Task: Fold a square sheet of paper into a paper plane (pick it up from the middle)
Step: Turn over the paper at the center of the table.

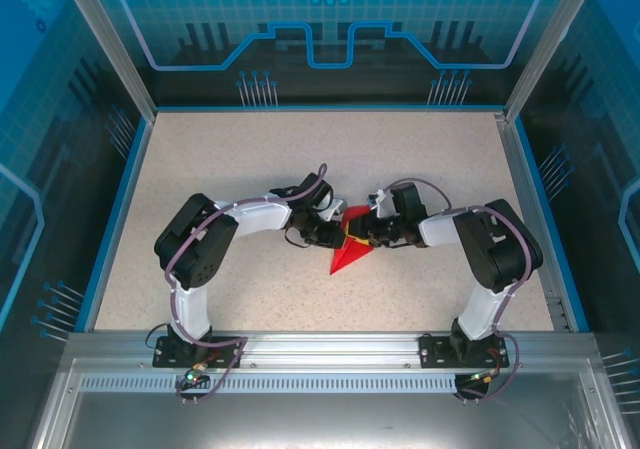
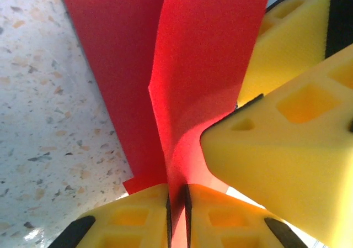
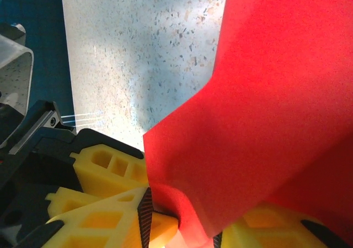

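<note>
The square sheet of paper (image 1: 350, 257) is bright red and creased, and lies mid-table with a pointed tip towards the near left. My left gripper (image 1: 334, 232) reaches it from the left. In the left wrist view the left gripper (image 2: 177, 215) is slightly open around an upright fold of the paper (image 2: 204, 66), with the right gripper's yellow fingers (image 2: 287, 148) close on the right. My right gripper (image 1: 366, 235) comes from the right. In the right wrist view the right gripper (image 3: 179, 226) has its jaws apart, with a loose curl of the paper (image 3: 265, 121) between them.
The speckled table (image 1: 220, 159) is bordered by a blue rim (image 1: 120, 199) and clear enclosure walls with metal posts (image 1: 105, 39). A metal rail (image 1: 330, 349) carries both arm bases at the near edge. Both arms bend inward and crowd the table's centre.
</note>
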You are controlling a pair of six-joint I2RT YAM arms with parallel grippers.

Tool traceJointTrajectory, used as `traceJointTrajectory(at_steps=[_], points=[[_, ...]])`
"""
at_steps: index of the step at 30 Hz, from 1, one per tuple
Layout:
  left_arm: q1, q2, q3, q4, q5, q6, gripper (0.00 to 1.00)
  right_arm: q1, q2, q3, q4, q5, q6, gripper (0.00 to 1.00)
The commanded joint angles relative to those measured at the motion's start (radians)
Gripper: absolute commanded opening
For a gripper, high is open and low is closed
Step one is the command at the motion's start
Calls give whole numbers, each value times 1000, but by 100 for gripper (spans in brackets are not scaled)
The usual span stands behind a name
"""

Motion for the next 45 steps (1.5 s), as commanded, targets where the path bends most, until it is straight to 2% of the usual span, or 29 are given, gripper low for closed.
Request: traceJointTrajectory(at_steps=[1, 7, 11, 17, 22, 30, 34, 38, 45], points=[[13, 13, -21, 6, 3, 8, 17, 20, 29, 21, 25, -22, 2, 33], [21, -7, -33, 24, 28, -11, 23, 30, 51, 23, 21, -10, -10, 28], [24, -27, -34, 18, 32, -16, 27, 36, 54, 26, 19, 1, -15, 19], [34, -95, -32, -28, 0, -27, 41, 37, 33, 35, 4, 5, -32, 9], [62, -175, -52, -39, -9, -94, 47, 37, -14, 41, -1, -5, -33, 7], [122, -344, -165, 95, 35, -258, 55, 32, -140, 82, -76, -33, -53, 4], [148, -437, -225, 171, 50, -344, 64, 29, -183, 107, -89, -47, -43, 4], [170, -523, -328, 337, 80, -509, 72, 22, -221, 128, -68, -64, -7, 4], [165, -602, -448, 549, 101, -741, 77, 14, -264, 163, -19, -78, 47, 4]])
